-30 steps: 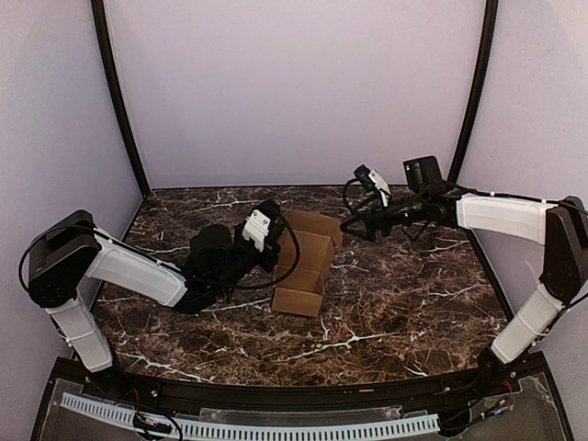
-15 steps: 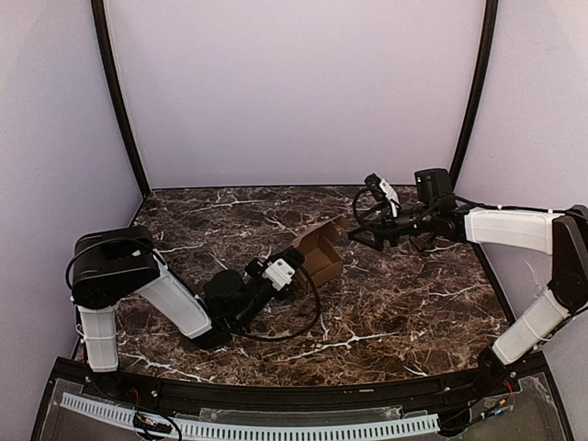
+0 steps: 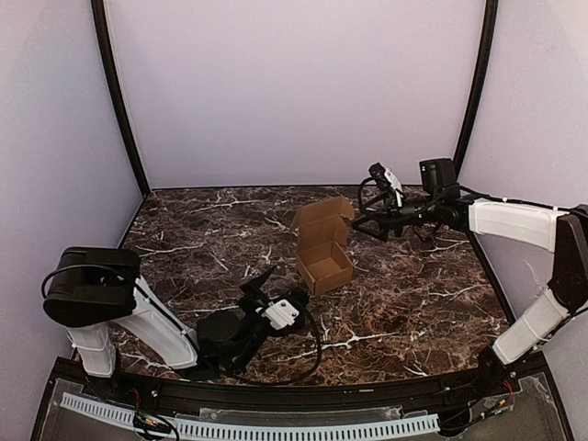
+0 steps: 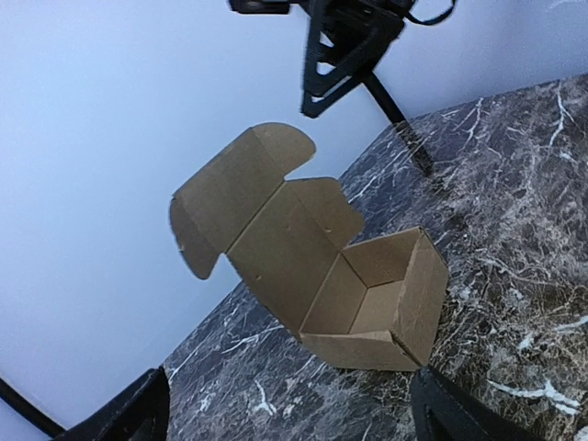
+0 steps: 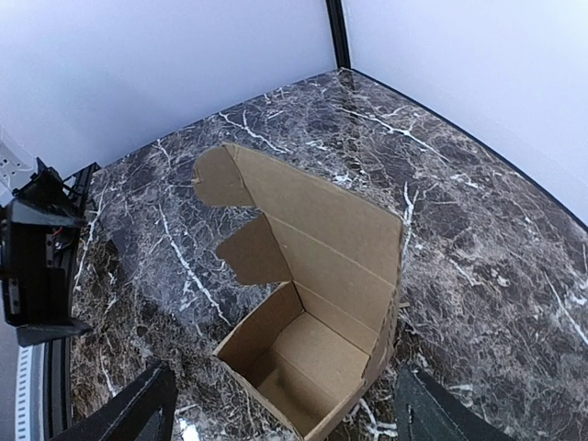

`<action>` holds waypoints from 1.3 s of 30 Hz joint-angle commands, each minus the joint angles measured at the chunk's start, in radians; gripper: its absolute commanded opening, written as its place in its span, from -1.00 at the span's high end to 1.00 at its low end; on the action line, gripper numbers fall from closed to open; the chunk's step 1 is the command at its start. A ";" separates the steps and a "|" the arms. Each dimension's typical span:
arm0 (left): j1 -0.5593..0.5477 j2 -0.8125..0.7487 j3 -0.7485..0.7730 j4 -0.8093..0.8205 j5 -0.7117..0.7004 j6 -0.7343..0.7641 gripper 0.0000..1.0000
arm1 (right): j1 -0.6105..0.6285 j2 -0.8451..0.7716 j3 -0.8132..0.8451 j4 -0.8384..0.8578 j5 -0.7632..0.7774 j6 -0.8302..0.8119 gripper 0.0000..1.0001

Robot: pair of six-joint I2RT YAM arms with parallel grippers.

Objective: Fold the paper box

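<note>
The left end effector (image 3: 274,289) has just let go and pulled back, jaws wide apart, leaving the paper box (image 3: 323,262) standing free mid-way across the bench (image 3: 413,303), walls up and lid open beside the open right end effector (image 3: 360,219), so only closing seems left.

On the table (image 3: 423,303) the paper box (image 3: 325,268) sits centre, lid (image 3: 322,219) standing at its far side; left gripper (image 3: 261,281) near-left of it, right gripper (image 3: 360,219) far-right, both apart.

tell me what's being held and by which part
Nothing is held. The open brown cardboard box stands free on the marble table; the left gripper and right gripper have open jaws, apart from it.
</note>
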 commanded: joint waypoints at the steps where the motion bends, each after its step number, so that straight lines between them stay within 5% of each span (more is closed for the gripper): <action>1: -0.003 -0.309 -0.009 -0.409 -0.148 -0.370 -0.84 | -0.028 0.000 0.035 -0.076 0.015 0.021 -0.58; 3: 0.095 -0.472 0.082 -0.922 0.090 -0.744 -0.74 | -0.030 0.011 0.051 -0.098 0.019 0.041 -0.52; 5: 0.229 -0.541 0.201 -1.232 0.357 -1.008 -0.58 | -0.031 0.025 0.066 -0.123 0.028 0.073 -0.46; 13: 0.298 -0.420 0.567 -1.663 0.559 -1.103 -0.65 | -0.030 0.111 0.100 -0.164 0.021 0.129 -0.26; 22: 0.299 -0.194 0.844 -1.922 0.472 -1.154 -0.59 | -0.020 0.219 0.185 -0.186 0.078 0.157 0.02; 27: 0.299 -0.128 0.911 -1.952 0.446 -1.191 -0.36 | 0.004 0.264 0.208 -0.176 0.090 0.155 0.24; 31: 0.299 -0.085 0.948 -1.961 0.400 -1.210 -0.10 | 0.027 0.278 0.194 -0.153 0.096 0.160 0.36; 39: 0.299 -0.006 0.985 -1.941 0.403 -1.260 0.80 | 0.059 0.233 0.117 -0.060 0.135 0.202 0.90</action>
